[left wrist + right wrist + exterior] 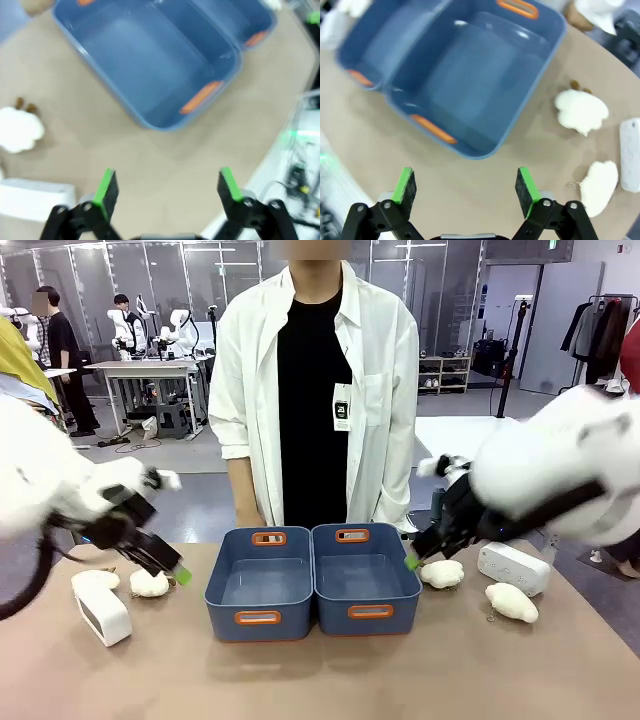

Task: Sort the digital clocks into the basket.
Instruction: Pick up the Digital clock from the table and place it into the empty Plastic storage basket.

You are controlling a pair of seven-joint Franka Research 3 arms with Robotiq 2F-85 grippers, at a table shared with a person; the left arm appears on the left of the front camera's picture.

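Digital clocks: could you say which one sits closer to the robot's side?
The left digital clock, lower in the front view; the right digital clock lies farther back.

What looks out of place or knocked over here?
Nothing stands out. The left basket and right basket sit squarely side by side, empty. The left digital clock and right digital clock lie outside them among plush lumps; nothing spilled.

Left claw [167,184] stands open above the bare tan surface [75,150], nothing between its green pads [106,186]. An empty blue-grey basket [145,65] lies ahead, with a second bin [235,20] touching it. A white digital clock [30,200] and a plush lump [17,129] sit at the picture's left edge.
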